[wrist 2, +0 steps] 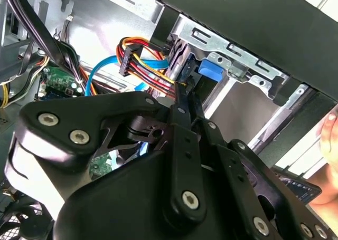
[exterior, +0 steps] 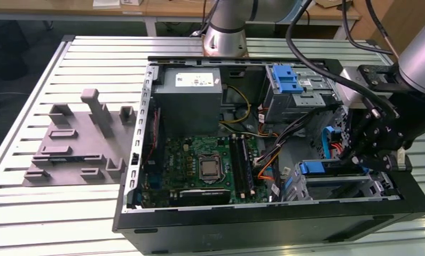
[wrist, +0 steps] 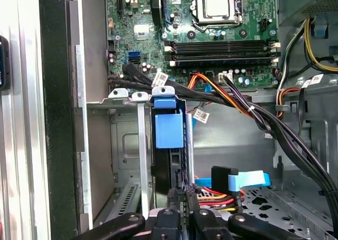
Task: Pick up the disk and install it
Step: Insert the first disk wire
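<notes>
I have the arm's black gripper (exterior: 372,152) down inside the open black computer case (exterior: 269,221), at the corner nearest the exterior view's right, beside the grey metal drive cage (exterior: 340,184). In the first wrist view the gripper (wrist: 183,205) has its two fingers drawn close together on the thin edge of the disk (wrist: 177,166), a flat dark slab standing on edge with a blue plastic bracket (wrist: 169,125) at its far end. The second wrist view shows the same: the fingers (wrist 2: 182,118) run nearly parallel and pinch a narrow dark edge, with the blue bracket tab (wrist 2: 210,69) just past the tips. So I read the pincer as closed on the disk.

The disk sits upright inside the drive cage, between its vertical metal rails (wrist: 142,161), with the bracket end level with the cage's top lip. Whether it is fully seated I cannot tell.

Just beside the gripper, a bundle of red, yellow and black wires with a blue flat cable (wrist: 248,179) lies on the case floor. The green motherboard (exterior: 202,165) lies beyond the cage, and the large grey power-supply box (exterior: 191,98) sits at the far end of the case. A grey plastic fixture block (exterior: 77,141) rests on the slatted metal table (exterior: 56,213), well apart from the case at the exterior view's left.
</notes>
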Controlling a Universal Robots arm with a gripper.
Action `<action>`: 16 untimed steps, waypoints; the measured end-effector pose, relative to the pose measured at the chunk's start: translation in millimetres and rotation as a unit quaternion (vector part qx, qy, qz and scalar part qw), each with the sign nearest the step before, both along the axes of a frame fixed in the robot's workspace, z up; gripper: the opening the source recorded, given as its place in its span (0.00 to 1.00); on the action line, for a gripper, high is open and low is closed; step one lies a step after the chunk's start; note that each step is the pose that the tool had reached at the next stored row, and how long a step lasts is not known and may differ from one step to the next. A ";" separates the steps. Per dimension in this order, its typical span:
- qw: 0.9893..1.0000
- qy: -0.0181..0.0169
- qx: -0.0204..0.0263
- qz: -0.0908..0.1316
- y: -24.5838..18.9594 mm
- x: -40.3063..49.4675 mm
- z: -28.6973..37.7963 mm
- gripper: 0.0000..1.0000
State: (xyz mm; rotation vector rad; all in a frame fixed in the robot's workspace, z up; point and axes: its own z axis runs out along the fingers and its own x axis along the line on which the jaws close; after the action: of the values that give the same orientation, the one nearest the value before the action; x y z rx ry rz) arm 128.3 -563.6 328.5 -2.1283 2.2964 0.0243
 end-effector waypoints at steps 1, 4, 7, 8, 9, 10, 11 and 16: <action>1.000 0.000 0.000 0.000 0.0 0.0 -0.1 0.16; 1.000 0.000 0.000 0.000 0.0 0.0 -0.4 0.16; 1.000 0.000 0.001 0.000 0.0 0.0 -0.3 0.17; 1.000 0.000 0.001 0.000 0.0 0.0 0.7 0.17; 1.000 0.000 0.001 0.000 0.0 0.0 2.5 0.24; 1.000 0.000 0.000 0.000 0.0 0.0 4.7 0.24; 1.000 0.000 0.001 0.000 0.0 0.0 6.6 0.24; 1.000 0.000 0.000 0.000 0.2 0.0 13.4 0.24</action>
State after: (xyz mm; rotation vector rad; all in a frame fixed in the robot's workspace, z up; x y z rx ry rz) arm 128.3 -563.4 341.9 -2.1279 2.2961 0.0256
